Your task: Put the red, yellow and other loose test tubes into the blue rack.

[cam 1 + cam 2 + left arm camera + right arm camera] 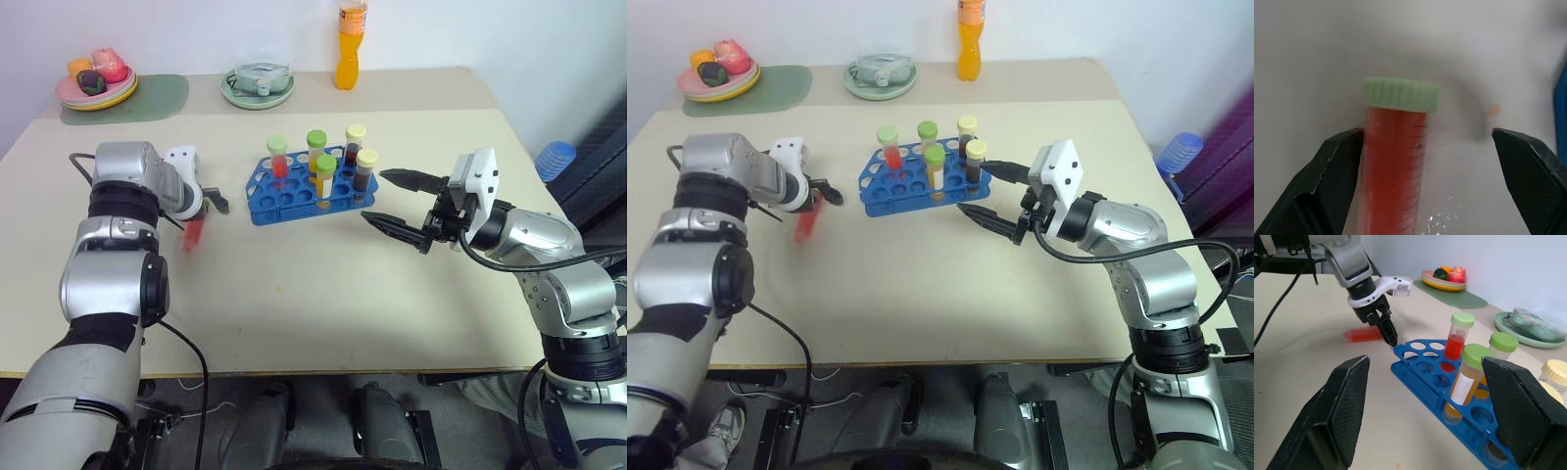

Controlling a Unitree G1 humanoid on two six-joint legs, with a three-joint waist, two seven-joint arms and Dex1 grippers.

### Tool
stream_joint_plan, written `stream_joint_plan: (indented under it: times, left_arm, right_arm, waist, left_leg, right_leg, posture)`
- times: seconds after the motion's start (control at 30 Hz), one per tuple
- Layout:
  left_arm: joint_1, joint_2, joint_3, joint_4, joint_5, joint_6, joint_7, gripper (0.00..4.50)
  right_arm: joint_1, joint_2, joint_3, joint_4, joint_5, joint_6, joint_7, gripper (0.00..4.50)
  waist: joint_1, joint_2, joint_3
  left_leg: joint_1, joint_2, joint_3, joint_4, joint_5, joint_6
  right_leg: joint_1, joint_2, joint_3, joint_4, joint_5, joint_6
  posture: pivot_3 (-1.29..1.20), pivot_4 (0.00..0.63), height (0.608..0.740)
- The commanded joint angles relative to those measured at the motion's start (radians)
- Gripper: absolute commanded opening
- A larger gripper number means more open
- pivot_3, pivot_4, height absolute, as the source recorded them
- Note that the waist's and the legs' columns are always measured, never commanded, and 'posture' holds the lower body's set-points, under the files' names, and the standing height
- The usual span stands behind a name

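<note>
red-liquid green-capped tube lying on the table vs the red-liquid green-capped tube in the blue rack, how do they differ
The loose red-liquid green-capped tube lies flat on the beige table, between the open left gripper's fingers; the racked red-liquid green-capped tube stands upright in the bright blue plastic rack, away from either gripper. Both are clear, with red liquid and green screw caps.

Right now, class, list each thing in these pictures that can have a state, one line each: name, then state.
Left gripper: open, fingers either side of the loose red tube.
Right gripper: open, holding nothing, beside the rack.
Loose red tube: capped, lying on the table, outside the rack.
Blue rack: five capped tubes upright, other holes unfilled.
Orange bottle: upright, far table edge.
</note>
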Motion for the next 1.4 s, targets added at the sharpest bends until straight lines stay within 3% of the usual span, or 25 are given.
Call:
stream_joint_plan:
  times: [0.03, 0.1, 0.23, 0.3, 0.5, 0.63, 0.67, 0.83, 0.93, 1.03, 1.17, 1.4]
  left_arm:
    - [-0.033, 0.012, -0.029, 0.057, 0.053, -0.046, -0.046, 4.05]
    - [-0.035, 0.007, -0.053, 0.081, 0.077, -0.061, -0.081, 3.54]
    - [-0.047, 0.006, -0.050, 0.109, 0.102, -0.065, -0.098, 1.53]
    - [-0.053, 0.010, -0.048, 0.115, 0.112, -0.062, -0.109, 0.80]
    - [-0.027, 0.059, -0.065, 0.036, 0.106, -0.014, -0.228, 0.76]
    - [0.143, 0.148, -0.068, -0.318, -0.018, -0.049, -0.519, 0.76]
    - [0.175, 0.148, 0.050, -0.373, -0.133, 0.023, -0.578, 0.76]
    - [0.547, 0.298, -0.010, -0.999, -0.107, -0.240, -0.652, 0.76]
    - [0.606, 0.235, 0.127, -1.159, -0.208, -0.297, -0.619, 0.76]
    - [0.651, 0.088, 0.255, -1.245, -0.303, -0.429, -0.561, 0.76]
    - [0.716, -0.078, 0.201, -1.288, -0.234, -0.683, -0.471, 0.76]
    - [0.691, -0.217, 0.105, -1.141, -0.091, -1.026, -0.364, 0.76]
  right_arm:
    - [0.016, -0.009, -0.027, -0.044, 0.003, -0.010, -0.009, 3.77]
    - [0.029, -0.006, -0.027, -0.042, -0.001, -0.020, -0.010, 3.79]
    - [0.040, -0.009, -0.029, -0.033, -0.003, -0.033, -0.006, 3.79]
    - [0.040, -0.010, -0.030, -0.028, -0.003, -0.036, -0.004, 3.79]
    - [0.040, -0.007, -0.025, -0.019, -0.008, -0.045, -0.003, 3.79]
    - [0.034, -0.002, -0.022, -0.003, -0.014, -0.054, -0.001, 3.79]
    - [0.034, -0.002, -0.022, 0.000, -0.016, -0.056, -0.001, 3.79]
    - [0.062, -0.007, -0.039, -0.003, -0.019, -0.064, -0.003, 3.79]
    - [0.087, -0.014, -0.050, -0.003, -0.027, -0.071, -0.004, 3.79]
    - [0.099, -0.017, -0.062, -0.009, -0.023, -0.064, -0.010, 3.79]
    - [0.111, -0.024, -0.079, -0.011, -0.020, -0.060, -0.013, 3.79]
    - [0.138, -0.037, -0.110, -0.015, -0.019, -0.059, -0.017, 3.79]
  waist:
    - [-0.001, 0.000, 0.000]
    - [-0.001, 0.000, 0.000]
    - [0.000, 0.000, 0.000]
    - [0.001, 0.000, 0.000]
    - [-0.003, 0.000, 0.000]
    - [-0.020, 0.000, 0.000]
    - [-0.022, 0.000, 0.000]
    - [-0.034, 0.000, 0.000]
    - [-0.010, 0.000, 0.000]
    - [0.011, 0.000, 0.000]
    - [0.008, 0.000, 0.000]
    - [0.006, 0.000, 0.000]
  left_leg:
    - [0.000, 0.000, 0.000, 0.000, 0.000, 0.000]
    - [0.000, 0.000, 0.000, 0.000, 0.000, 0.000]
    - [0.000, 0.000, 0.000, 0.001, 0.000, 0.000]
    - [-0.001, 0.000, 0.000, 0.002, 0.000, 0.000]
    - [-0.003, 0.000, 0.000, 0.006, -0.001, 0.001]
    - [-0.003, 0.001, 0.000, 0.005, -0.001, 0.001]
    - [-0.003, 0.001, 0.000, 0.005, -0.001, 0.001]
    - [-0.003, 0.001, 0.000, 0.004, -0.001, 0.001]
    - [-0.003, 0.001, -0.001, 0.005, -0.001, 0.001]
    - [-0.003, 0.000, -0.002, 0.009, -0.004, 0.006]
    - [-0.003, -0.001, -0.001, 0.010, -0.003, 0.004]
    - [-0.003, -0.001, 0.001, 0.011, -0.003, 0.005]
  right_leg:
    - [0.000, 0.000, 0.000, 0.000, 0.000, 0.000]
    - [0.000, 0.000, 0.000, 0.000, 0.000, 0.000]
    - [0.000, 0.000, 0.000, 0.001, 0.000, 0.000]
    - [0.000, 0.000, 0.000, 0.001, 0.000, 0.000]
    - [0.000, 0.000, 0.000, 0.001, 0.000, 0.002]
    - [-0.001, 0.000, 0.000, 0.002, 0.000, 0.002]
    - [-0.001, 0.000, 0.000, 0.002, 0.001, 0.002]
    - [-0.002, -0.001, 0.003, 0.000, 0.001, 0.001]
    - [-0.001, 0.000, 0.002, 0.001, 0.001, 0.001]
    - [0.001, 0.000, 0.001, -0.001, 0.002, 0.000]
    - [0.003, -0.002, 0.001, -0.002, 0.002, 0.001]
    - [0.003, -0.002, 0.001, -0.002, 0.002, 0.001]
  posture:
    - [0.00, 0.150, 0.740]
    - [0.00, 0.150, 0.740]
    - [0.00, 0.150, 0.740]
    - [0.00, 0.150, 0.740]
    - [0.00, 0.150, 0.740]
    - [0.00, 0.150, 0.740]
    - [0.00, 0.150, 0.740]
    - [0.00, 0.150, 0.740]
    - [0.00, 0.150, 0.740]
    - [0.00, 0.150, 0.740]
    - [0.00, 0.150, 0.740]
    - [0.00, 0.150, 0.740]
